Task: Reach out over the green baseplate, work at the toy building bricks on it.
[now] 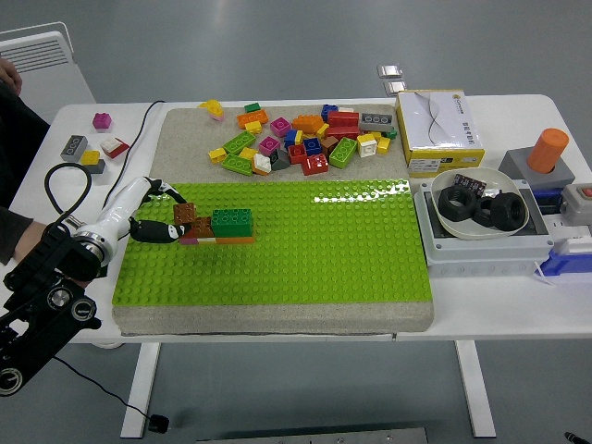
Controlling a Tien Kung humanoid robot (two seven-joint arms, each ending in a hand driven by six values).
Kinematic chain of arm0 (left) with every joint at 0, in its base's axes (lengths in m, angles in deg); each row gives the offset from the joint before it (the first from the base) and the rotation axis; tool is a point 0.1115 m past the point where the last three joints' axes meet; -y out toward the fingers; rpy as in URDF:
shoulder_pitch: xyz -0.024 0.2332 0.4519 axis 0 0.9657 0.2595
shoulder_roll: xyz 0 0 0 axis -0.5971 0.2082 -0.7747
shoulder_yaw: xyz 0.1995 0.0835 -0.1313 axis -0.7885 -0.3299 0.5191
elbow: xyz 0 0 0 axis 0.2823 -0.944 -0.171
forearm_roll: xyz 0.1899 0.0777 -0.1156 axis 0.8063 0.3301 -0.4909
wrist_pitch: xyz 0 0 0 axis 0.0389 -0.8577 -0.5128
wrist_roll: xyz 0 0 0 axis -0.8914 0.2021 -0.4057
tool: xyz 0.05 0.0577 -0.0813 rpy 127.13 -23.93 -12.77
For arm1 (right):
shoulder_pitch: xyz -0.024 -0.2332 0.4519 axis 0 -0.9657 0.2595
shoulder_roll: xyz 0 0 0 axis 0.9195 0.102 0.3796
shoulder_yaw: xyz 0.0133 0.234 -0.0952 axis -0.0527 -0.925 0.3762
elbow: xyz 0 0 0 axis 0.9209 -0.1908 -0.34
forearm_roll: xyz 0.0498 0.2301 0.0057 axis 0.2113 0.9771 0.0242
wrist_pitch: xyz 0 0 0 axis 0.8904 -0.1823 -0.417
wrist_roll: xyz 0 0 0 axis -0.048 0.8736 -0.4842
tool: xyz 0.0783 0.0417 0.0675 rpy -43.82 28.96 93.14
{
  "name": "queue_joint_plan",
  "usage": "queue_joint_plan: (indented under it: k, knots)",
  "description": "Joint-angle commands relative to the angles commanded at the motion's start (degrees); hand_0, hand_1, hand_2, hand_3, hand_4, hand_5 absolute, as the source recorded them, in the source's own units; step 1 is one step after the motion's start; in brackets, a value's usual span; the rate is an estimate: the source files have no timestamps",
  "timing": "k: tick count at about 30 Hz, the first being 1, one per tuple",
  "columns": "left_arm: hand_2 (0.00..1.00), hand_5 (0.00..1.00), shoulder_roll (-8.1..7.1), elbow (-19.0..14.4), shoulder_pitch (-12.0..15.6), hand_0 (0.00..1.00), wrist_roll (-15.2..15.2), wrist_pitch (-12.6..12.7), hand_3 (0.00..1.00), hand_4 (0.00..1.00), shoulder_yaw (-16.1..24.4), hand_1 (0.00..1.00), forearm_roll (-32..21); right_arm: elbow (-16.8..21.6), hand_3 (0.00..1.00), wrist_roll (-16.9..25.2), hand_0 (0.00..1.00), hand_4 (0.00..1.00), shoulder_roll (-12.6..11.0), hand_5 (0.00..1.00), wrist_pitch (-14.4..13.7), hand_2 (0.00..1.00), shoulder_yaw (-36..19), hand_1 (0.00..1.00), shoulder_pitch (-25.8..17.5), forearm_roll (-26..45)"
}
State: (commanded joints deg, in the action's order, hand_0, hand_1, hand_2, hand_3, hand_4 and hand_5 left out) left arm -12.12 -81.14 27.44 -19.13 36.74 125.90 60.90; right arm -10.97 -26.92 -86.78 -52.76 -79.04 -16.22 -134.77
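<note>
- The white table point(518, 301) shows its near edge at the bottom of the head view, with a grey foam-like mat point(277, 317) lying on it.
- The left arm point(42, 291) comes in from the lower left, black at the joints and white toward the wrist, and reaches over the left edge of the mat.
- The left hand point(153, 227) is out over the left part of the green baseplate point(305, 250); its dark fingers point(159, 233) pinch a small brown brick point(184, 213).
- The brown brick sits tilted at the left end of a short row of joined bricks point(222, 227) on the baseplate: a red one partly hidden, then a green block point(232, 221) on top of orange and pink pieces.
- At the right, a grey tray point(481, 254) holds a white bowl point(481, 225) with black ring-shaped parts in it.
- Beyond the baseplate, on the far part of the mat, lies a loose heap of coloured bricks point(301, 139).
- Near the far left corner of the table lie a few stray bricks point(92, 148), and a black cable point(139, 129) runs across there.
- A yellow and white box point(437, 129) stands at the far right, with an orange cylinder point(547, 150) on a grey block just beyond the tray.
- A person's dark sleeve point(14, 139) shows at the left edge.
</note>
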Motion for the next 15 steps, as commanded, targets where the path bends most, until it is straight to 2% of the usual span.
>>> queue_joint_plan:
  k: [3,6,15]
  knots:
    - [0.813,0.002,1.76,2.6,-1.2,0.874,0.2,0.1,0.414,0.646,0.0,0.878,-1.6,0.0,0.748,0.0,0.512,0.798,0.0,0.799,0.0,0.643,0.3,0.685,0.1,0.0]
    - [0.813,0.002,2.91,4.3,-1.8,0.874,0.3,0.2,0.414,0.646,0.2,0.878,-2.0,0.0,0.748,-0.1,0.512,0.798,0.0,0.799,0.0,0.643,0.7,0.685,0.2,0.0]
    - [0.814,0.002,4.65,7.9,-2.3,0.874,0.2,0.2,0.414,0.639,0.7,0.880,-2.4,0.1,0.748,-0.2,0.512,0.798,0.0,0.798,0.0,0.647,1.7,0.685,0.3,0.0]
